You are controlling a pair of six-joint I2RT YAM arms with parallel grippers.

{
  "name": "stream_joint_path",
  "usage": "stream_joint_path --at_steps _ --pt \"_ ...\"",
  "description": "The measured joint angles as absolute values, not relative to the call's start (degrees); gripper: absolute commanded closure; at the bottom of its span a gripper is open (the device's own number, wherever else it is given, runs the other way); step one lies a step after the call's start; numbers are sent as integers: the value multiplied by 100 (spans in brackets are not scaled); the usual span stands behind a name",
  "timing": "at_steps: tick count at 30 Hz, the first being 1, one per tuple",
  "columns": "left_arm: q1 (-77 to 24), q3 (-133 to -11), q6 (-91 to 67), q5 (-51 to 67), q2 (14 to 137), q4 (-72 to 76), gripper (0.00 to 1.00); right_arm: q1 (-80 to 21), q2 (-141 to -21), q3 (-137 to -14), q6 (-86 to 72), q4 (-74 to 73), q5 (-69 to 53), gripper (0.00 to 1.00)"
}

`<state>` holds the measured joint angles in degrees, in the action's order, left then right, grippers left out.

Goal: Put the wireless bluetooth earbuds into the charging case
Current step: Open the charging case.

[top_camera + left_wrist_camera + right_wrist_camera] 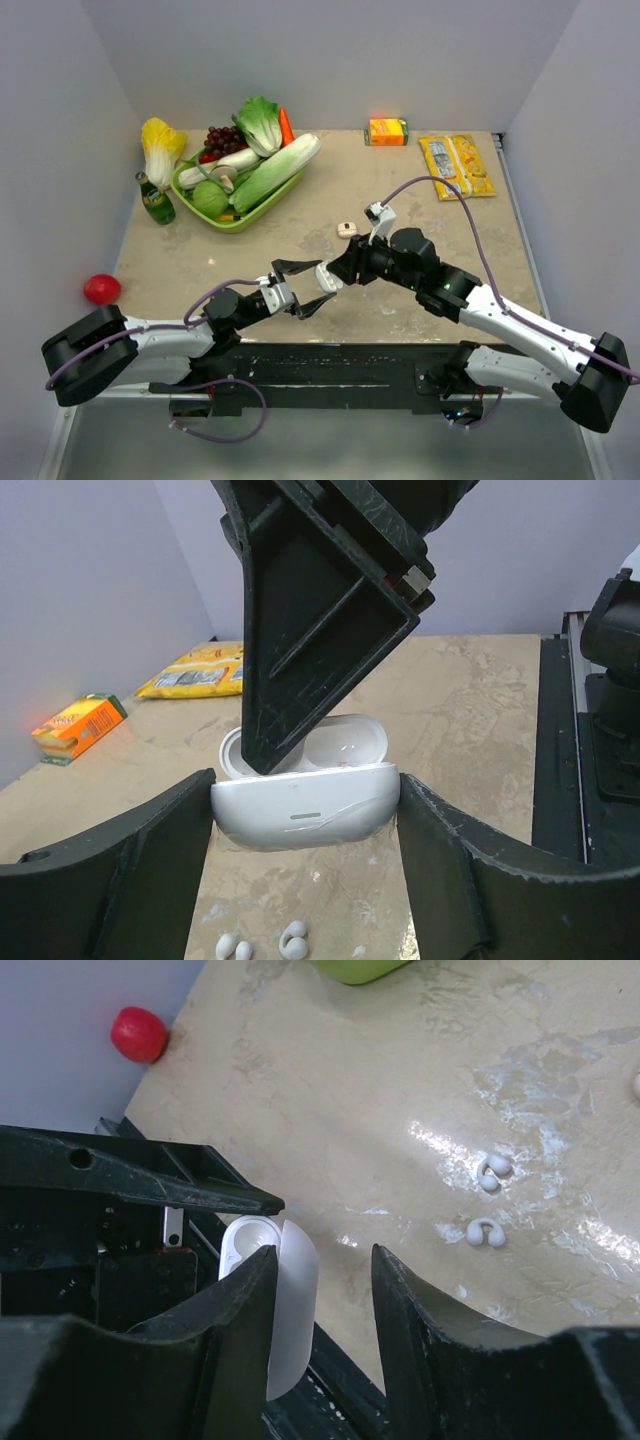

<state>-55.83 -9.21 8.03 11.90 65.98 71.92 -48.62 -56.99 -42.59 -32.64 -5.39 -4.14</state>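
The white charging case [305, 805] is held above the table between the fingers of my left gripper [305, 780], which is shut on its two ends. Its lid [345, 742] stands open behind. In the top view the case [328, 277] is between both grippers. My right gripper [324, 1252] is open. One of its fingers [320, 610] reaches down between lid and base, so its jaws straddle one half of the case [298, 1300] without closing on it. Two tiny white earbuds [493, 1172] [485, 1231] lie on the table below, and also show in the left wrist view [233, 947] [293, 942].
A green basket [236, 222] of vegetables, a green bottle [155, 200] and a cabbage [160, 145] stand at the far left. A red ball [102, 289] is at the left edge. An orange carton [388, 131] and a yellow packet [456, 165] lie at the back. A small cream object [347, 229] lies mid-table.
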Motion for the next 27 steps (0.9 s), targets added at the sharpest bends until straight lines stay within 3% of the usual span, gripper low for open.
stream_joint_path --at_steps 5,12,14,15,16,18,19,21,23,27 --pt "-5596 -921 821 1164 6576 7188 100 -4856 -5688 -4235 -3308 -445 -530 71" --pt "-5607 -921 862 1149 6576 7238 100 -4858 -5653 -4189 -3347 -392 -600 100" --pt "-5634 -921 871 1116 6576 7269 97 -4858 -5653 -4189 -3341 -416 -572 100" --pt "-5640 -923 871 1107 6576 7275 91 -4858 -5653 -4189 -3339 -429 -556 100" --pt "-5645 -923 864 1090 6576 7275 77 -4862 -5653 -4193 -3326 -445 -548 100" --pt "-5671 -932 856 1046 6578 7273 59 -4871 -5649 -4237 -3277 -523 -517 100" --pt "-5677 -952 854 1017 6578 7269 42 -4873 -5647 -4274 -3242 -569 -491 100" --pt "-5680 -1017 803 956 6580 7266 29 -4880 -5627 -4392 -3157 -676 -408 100" --pt "-5686 -1122 716 878 6589 7277 0 -4880 -5577 -4512 -3048 -777 -329 100" --pt "-5651 -1205 412 480 6595 7277 0 -4845 -5347 -4805 -2672 -1127 5 100"
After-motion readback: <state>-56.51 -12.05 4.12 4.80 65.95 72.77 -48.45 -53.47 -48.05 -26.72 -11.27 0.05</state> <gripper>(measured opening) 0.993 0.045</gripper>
